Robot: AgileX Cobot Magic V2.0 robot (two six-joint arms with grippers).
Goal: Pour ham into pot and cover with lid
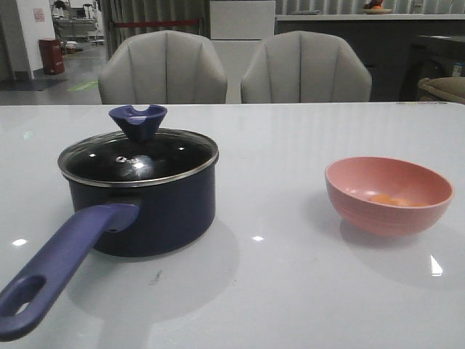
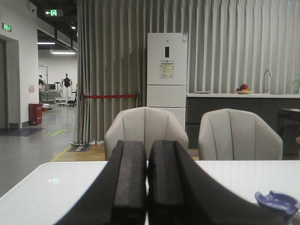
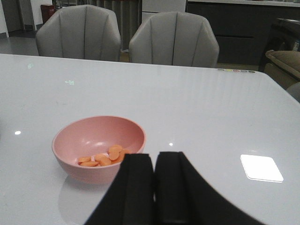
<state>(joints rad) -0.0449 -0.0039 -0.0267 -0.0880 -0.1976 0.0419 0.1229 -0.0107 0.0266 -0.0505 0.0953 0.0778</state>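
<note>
The ham (image 3: pixel 104 158) lies as flat orange bits in the pink bowl (image 1: pixel 389 195), toward the table's (image 1: pixel 290 145) right edge. The pot (image 1: pixel 142 211) stands toward the left edge, well apart from the bowl, its lid (image 1: pixel 138 156) seated on its rim and its handle pointing at the near left corner. The left gripper (image 2: pixel 146 187) and right gripper (image 3: pixel 153 187) are both closed and empty.

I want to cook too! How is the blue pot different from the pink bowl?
The pot is dark navy; the pink bowl is pink. The pot has a long handle; the bowl has none. The pot is covered by its glass lid; the bowl sits open with the ham inside. Both are round and stand on the table.
</note>
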